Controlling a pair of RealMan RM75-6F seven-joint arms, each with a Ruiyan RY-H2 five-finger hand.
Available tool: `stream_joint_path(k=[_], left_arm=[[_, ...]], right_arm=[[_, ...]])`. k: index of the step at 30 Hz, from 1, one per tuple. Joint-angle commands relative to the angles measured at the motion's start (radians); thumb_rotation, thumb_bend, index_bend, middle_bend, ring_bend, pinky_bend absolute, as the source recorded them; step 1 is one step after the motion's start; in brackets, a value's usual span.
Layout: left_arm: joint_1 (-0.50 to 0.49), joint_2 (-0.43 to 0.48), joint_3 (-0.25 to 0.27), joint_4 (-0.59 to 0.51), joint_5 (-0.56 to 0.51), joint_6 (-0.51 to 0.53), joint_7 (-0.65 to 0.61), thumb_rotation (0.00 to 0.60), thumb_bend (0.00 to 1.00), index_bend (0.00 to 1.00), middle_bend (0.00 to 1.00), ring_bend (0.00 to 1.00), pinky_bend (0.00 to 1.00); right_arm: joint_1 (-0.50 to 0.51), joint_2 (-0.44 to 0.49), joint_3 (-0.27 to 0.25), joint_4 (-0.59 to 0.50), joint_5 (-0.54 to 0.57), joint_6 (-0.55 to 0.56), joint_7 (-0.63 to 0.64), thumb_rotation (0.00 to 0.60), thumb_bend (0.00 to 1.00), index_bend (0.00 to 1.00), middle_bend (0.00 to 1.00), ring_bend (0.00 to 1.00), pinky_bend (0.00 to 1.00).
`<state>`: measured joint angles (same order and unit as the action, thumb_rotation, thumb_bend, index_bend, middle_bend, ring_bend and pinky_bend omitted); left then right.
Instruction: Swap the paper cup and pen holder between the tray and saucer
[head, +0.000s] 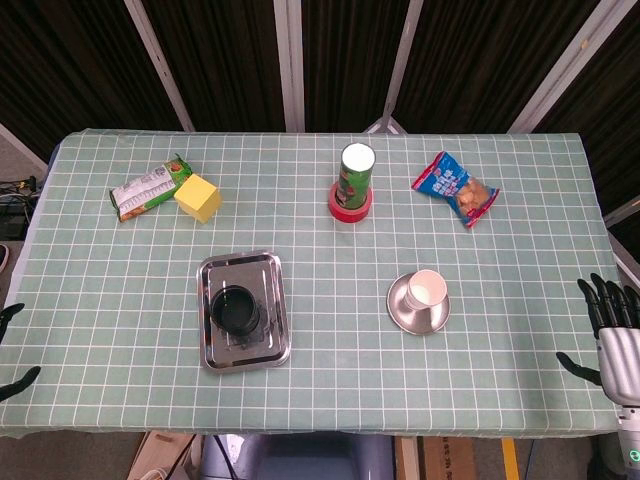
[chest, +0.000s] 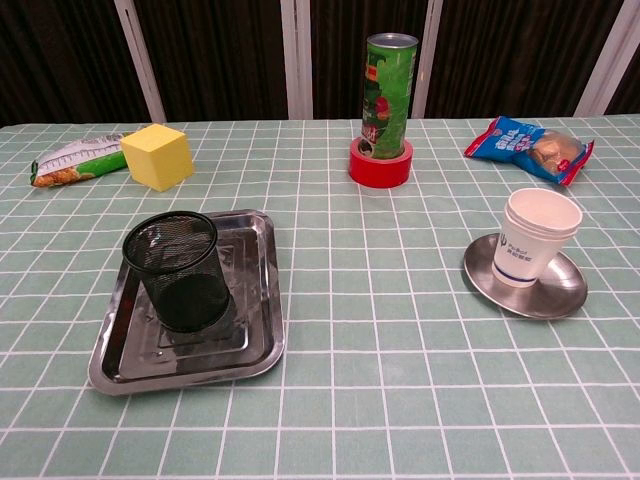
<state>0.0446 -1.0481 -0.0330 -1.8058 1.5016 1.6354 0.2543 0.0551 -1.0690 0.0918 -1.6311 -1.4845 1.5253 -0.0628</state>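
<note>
A black mesh pen holder (head: 237, 310) (chest: 181, 270) stands upright in the steel tray (head: 270, 283) (chest: 257, 300) left of centre. A white paper cup (head: 425, 291) (chest: 535, 238) stands upright on the round metal saucer (head: 403, 315) (chest: 552, 293) to the right. My right hand (head: 610, 330) hangs at the table's right edge, fingers spread and holding nothing, well away from the cup. Only the fingertips of my left hand (head: 14, 350) show at the left edge, apart and empty. The chest view shows neither hand.
At the back, a green chip can (head: 354, 176) (chest: 389, 95) stands inside a red tape roll (head: 350, 208) (chest: 380, 166). A blue snack bag (head: 456, 187) (chest: 529, 147) lies back right. A yellow block (head: 198, 197) (chest: 157, 156) and a green snack packet (head: 148, 188) (chest: 75, 158) lie back left.
</note>
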Motion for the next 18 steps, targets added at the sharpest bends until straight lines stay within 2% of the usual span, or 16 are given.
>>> stream_joint_path(k=[1,8,15,18], left_arm=[[-0.005,-0.001,-0.007,0.006,-0.008,-0.007,-0.007,0.6,0.06,0.19,0.0,0.0,0.07],[-0.003,0.007,0.0,0.003,0.008,-0.006,-0.028,0.6,0.06,0.19,0.0,0.0,0.07],[0.004,-0.006,-0.019,0.05,0.05,0.056,-0.069,0.6,0.06,0.19,0.0,0.0,0.07],[0.009,-0.007,-0.02,0.055,0.045,0.062,-0.075,0.6,0.06,0.19,0.0,0.0,0.07]], right_arm=[[0.002,-0.008,0.001,-0.001,0.008,-0.006,-0.017,0.6,0.0,0.0,0.03,0.0,0.0],[-0.001,-0.011,-0.01,-0.046,0.016,-0.019,-0.057,0.6,0.0,0.0,0.03,0.0,0.0],[0.012,-0.007,-0.027,-0.062,-0.007,-0.052,-0.019,0.6,0.0,0.0,0.03,0.0,0.0],[0.02,0.016,-0.05,-0.08,-0.014,-0.098,0.019,0.6,0.0,0.0,0.03,0.0,0.0]])
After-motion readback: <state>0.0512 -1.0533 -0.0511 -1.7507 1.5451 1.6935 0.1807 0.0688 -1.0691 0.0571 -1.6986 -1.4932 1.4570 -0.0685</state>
